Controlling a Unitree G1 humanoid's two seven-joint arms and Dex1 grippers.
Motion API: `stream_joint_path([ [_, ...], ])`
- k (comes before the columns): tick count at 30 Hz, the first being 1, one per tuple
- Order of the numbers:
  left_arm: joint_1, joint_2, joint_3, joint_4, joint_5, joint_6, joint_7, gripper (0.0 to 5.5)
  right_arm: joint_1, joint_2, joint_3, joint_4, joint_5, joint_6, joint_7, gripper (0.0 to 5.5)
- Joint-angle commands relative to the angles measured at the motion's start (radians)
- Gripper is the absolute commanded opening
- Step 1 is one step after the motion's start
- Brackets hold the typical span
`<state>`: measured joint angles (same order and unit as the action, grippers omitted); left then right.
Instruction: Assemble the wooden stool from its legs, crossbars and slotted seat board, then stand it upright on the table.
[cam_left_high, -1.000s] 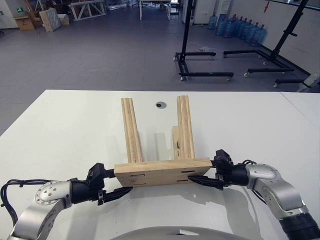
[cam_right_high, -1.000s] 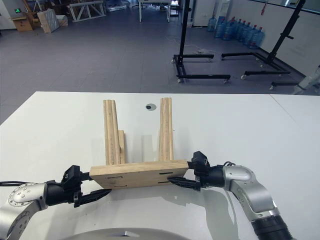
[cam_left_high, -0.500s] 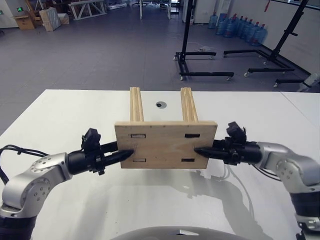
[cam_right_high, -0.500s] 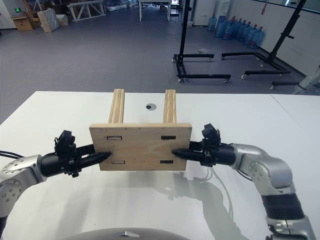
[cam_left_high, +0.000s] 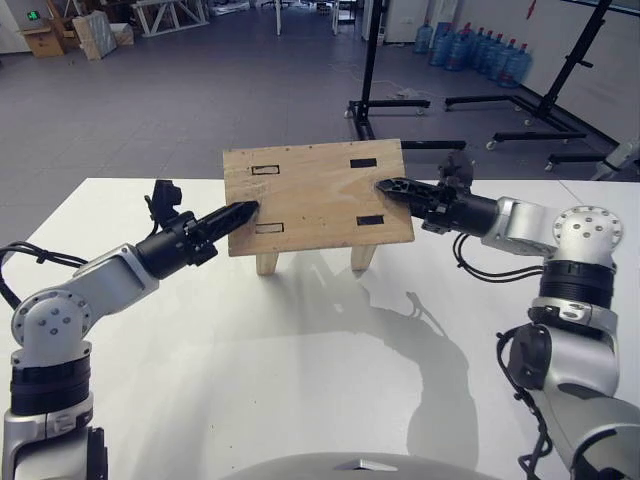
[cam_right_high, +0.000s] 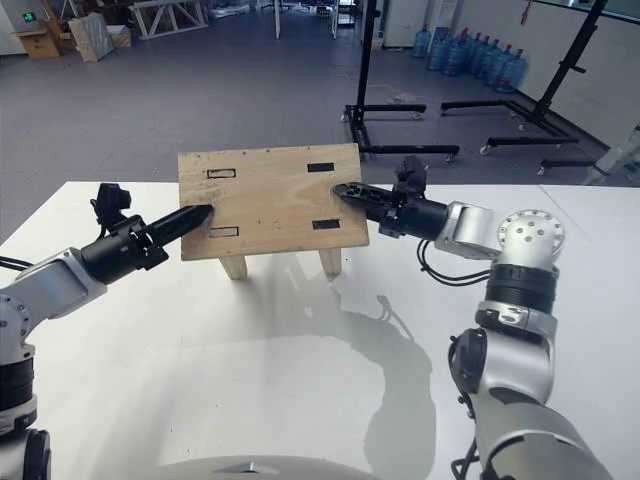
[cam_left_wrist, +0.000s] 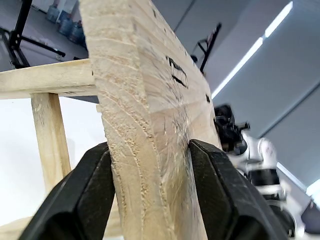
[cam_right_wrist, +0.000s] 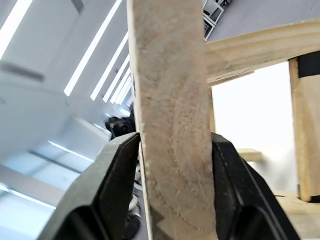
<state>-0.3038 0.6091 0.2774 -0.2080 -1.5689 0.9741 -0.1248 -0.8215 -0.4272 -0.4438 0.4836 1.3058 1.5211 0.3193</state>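
Jaws of the left gripper (cam_left_high: 248, 209) and right gripper (cam_left_high: 383, 185) pinch opposite side edges of the pale plywood slotted seat board (cam_left_high: 315, 195), holding it tilted, its wooden legs (cam_left_high: 267, 263) low over the white table (cam_left_high: 300, 390). Probably stiff and light; thin-edge grips may slip.

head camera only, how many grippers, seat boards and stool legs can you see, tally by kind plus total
grippers: 2 (left gripper, right gripper)
seat board: 1
legs: 2
total: 5
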Motion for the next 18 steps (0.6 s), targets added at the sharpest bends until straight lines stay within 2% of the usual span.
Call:
stream_joint_path([
  [1,-0.100,-0.056,-0.108,0.067,-0.217,0.048,0.189,2.08,-0.074,0.171,-0.038,0.154,0.038,0.092,-0.302,1.79],
  [6,-0.256,-0.059,-0.124,0.233,-0.319,0.023,0.379,1.89,-0.095,0.254,-0.138,0.191,0.188,0.033,-0.639,1.56],
  [12,-0.397,-0.106,-0.183,0.511,-0.143,0.099,0.324,1.84,0.021,0.330,-0.106,0.078,0.453,-0.161,-1.014,1.52],
  [15,-0.420,-0.167,-0.190,0.627,-0.030,0.092,0.242,1.80,0.066,0.334,-0.077,0.049,0.485,-0.243,-1.081,1.48],
  [18,-0.415,-0.209,-0.171,0.658,0.045,0.101,0.188,1.79,0.060,0.307,-0.031,0.058,0.426,-0.289,-1.011,1.48],
])
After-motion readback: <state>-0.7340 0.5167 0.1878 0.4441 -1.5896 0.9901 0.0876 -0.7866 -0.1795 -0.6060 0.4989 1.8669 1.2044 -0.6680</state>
